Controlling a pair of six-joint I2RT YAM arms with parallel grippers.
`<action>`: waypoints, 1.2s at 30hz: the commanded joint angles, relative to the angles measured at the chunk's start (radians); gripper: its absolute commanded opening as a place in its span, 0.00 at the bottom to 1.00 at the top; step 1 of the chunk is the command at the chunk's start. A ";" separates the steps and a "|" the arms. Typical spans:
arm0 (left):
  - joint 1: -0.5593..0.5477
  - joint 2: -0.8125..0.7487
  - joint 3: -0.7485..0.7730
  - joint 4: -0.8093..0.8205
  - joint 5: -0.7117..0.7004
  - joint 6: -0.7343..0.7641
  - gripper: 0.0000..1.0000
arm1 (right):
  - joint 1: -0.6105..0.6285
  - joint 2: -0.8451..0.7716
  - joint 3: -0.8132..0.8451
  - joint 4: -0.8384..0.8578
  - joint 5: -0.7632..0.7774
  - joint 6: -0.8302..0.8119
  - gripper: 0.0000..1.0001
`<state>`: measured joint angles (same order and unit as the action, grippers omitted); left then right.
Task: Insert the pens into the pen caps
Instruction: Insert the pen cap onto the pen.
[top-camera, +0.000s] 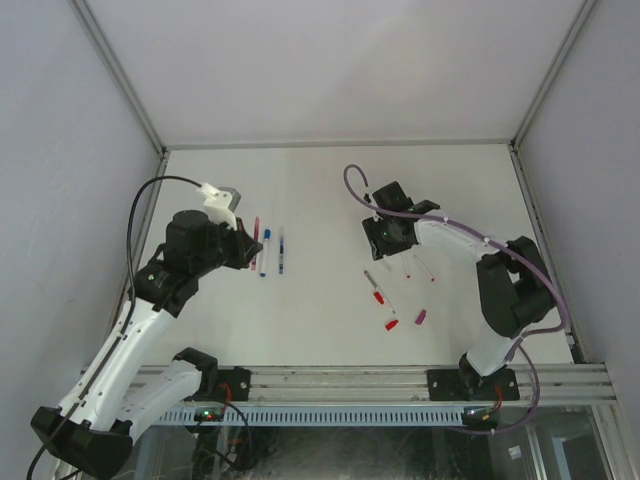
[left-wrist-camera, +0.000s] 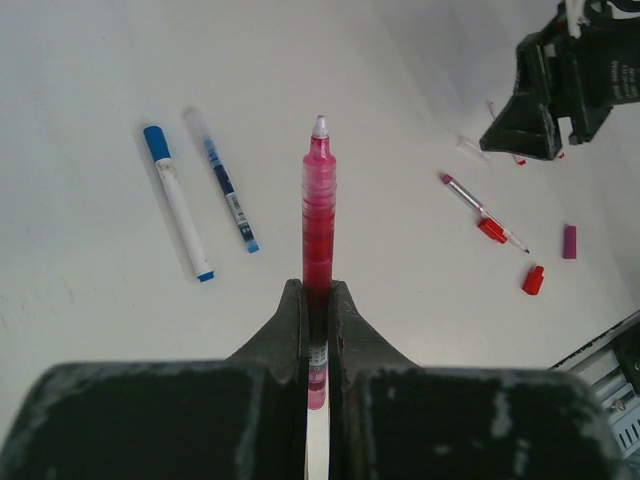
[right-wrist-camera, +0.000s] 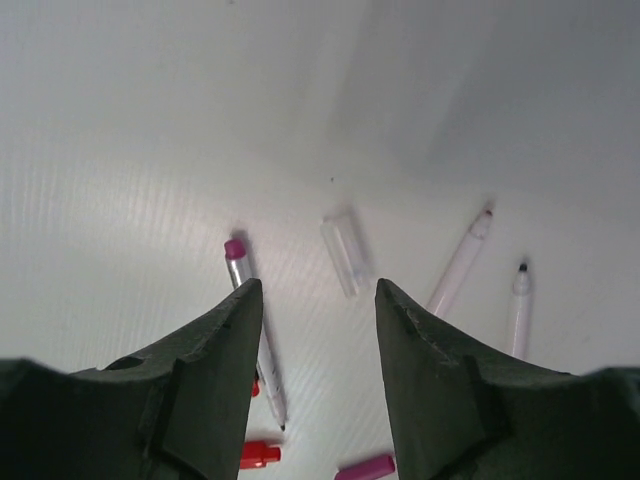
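Observation:
My left gripper (left-wrist-camera: 319, 296) is shut on a magenta-red pen (left-wrist-camera: 319, 205), which sticks out forward above the table with its pale tip bare; from above this pen (top-camera: 256, 234) shows just ahead of the left gripper (top-camera: 246, 246). My right gripper (right-wrist-camera: 318, 292) hangs open over a clear cap (right-wrist-camera: 345, 255), with nothing between its fingers. Beside it lie a pen with a magenta end (right-wrist-camera: 238, 262) and two uncapped whitish pens (right-wrist-camera: 460, 265). A red cap (right-wrist-camera: 258, 455) and a magenta cap (right-wrist-camera: 365, 467) lie nearer the arm bases.
Two blue pens (top-camera: 266, 250) (top-camera: 281, 250) lie side by side right of the left gripper. Another red cap (top-camera: 391, 324) lies by the pen with the magenta end. White walls close in the table's back and sides. A metal rail (top-camera: 400, 380) runs along the near edge.

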<state>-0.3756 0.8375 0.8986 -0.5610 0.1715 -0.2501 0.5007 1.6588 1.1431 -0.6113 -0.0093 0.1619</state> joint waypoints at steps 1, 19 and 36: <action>0.007 0.012 -0.008 0.042 0.045 0.020 0.00 | -0.021 0.070 0.085 -0.009 -0.020 -0.082 0.48; 0.006 0.034 -0.003 0.042 0.073 0.026 0.00 | -0.035 0.197 0.152 -0.089 -0.064 -0.119 0.41; 0.007 0.023 -0.005 0.042 0.059 0.024 0.00 | -0.033 0.254 0.162 -0.100 -0.025 -0.107 0.31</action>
<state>-0.3752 0.8764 0.8986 -0.5560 0.2214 -0.2424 0.4713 1.9030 1.2690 -0.7128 -0.0582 0.0608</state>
